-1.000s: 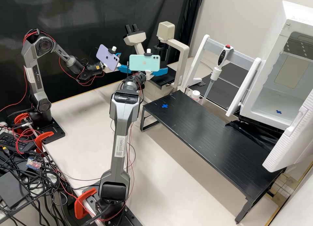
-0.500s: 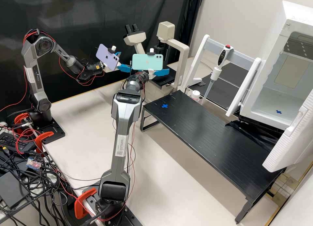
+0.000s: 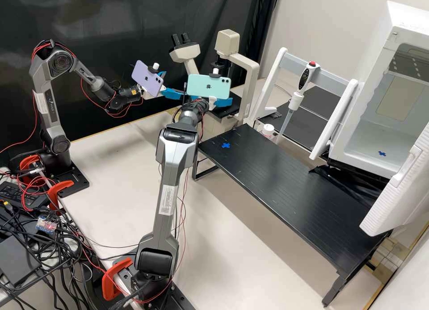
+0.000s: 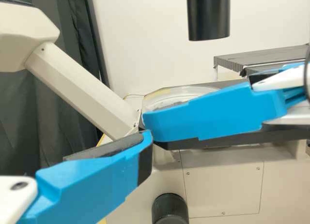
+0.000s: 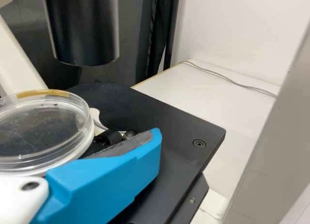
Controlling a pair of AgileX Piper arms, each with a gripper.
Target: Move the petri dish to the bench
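Well, the round petri dish (image 5: 38, 129) looks clear, and the right gripper is open.

Two arms (image 3: 165, 203), two phones (image 3: 208, 85), one microscope (image 3: 251, 84), one petri dish (image 5: 38, 129), one pipette (image 3: 295, 101), two blue crosses (image 3: 225, 145)

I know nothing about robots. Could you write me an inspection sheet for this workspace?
Surface: black slatted bench bears a blue tape cross.
Job's things: clear round petri dish at the black flat microscope stage.
Clutter: white-capped tub behind the bench.
Grippers: left blue-fingered claw open; right blue-and-white claw beside the dish, also open.
Cables: black and red tangle near the arm bases.
Surroundings: black fabric curtain; white open-doored cabinet.
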